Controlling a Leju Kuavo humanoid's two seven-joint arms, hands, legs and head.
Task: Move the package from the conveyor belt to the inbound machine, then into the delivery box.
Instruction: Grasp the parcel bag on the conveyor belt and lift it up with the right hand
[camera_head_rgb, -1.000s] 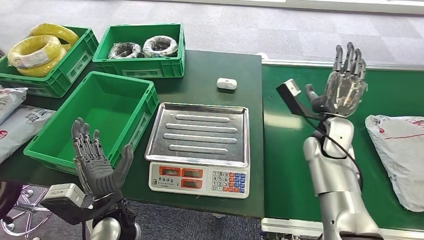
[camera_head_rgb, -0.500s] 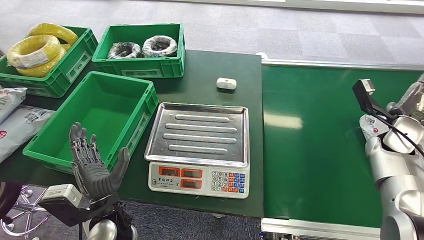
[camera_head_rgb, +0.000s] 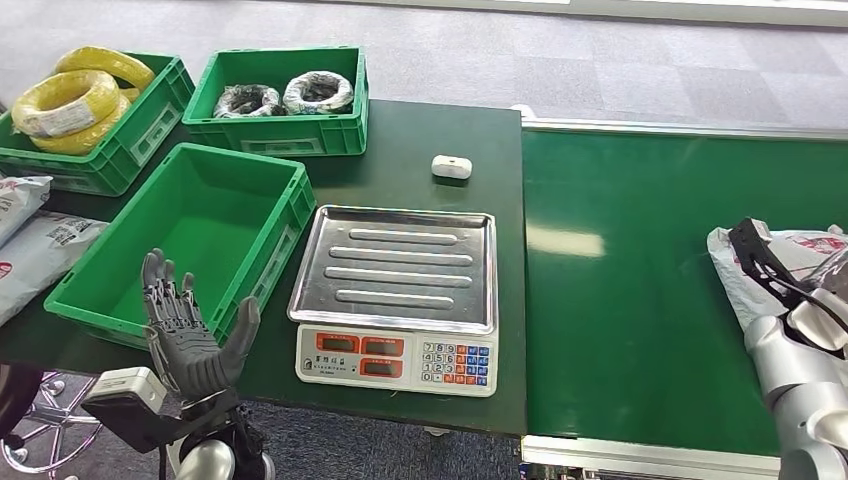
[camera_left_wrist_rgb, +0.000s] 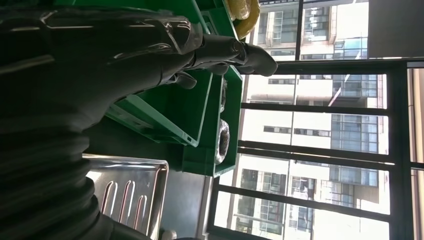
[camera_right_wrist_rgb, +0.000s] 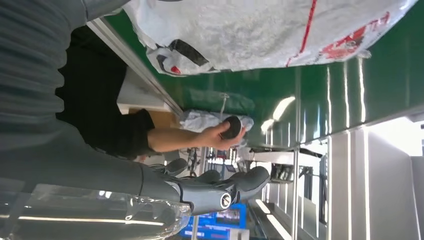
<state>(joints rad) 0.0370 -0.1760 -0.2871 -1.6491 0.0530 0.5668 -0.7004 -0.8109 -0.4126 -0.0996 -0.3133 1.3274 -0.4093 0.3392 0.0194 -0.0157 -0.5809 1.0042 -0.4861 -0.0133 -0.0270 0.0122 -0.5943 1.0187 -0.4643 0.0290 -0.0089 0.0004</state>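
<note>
Green conveyor belt (camera_head_rgb: 640, 300): package (camera_right_wrist_rgb: 280, 30) beside right hand (camera_right_wrist_rgb: 210, 192).

Right hand (camera_right_wrist_rgb: 200, 192) now beside package (camera_head_rgb: 790, 262) (lower)

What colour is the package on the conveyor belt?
White-grey plastic with red markings; the package shows best in the right wrist view, lying on the green belt.
</note>
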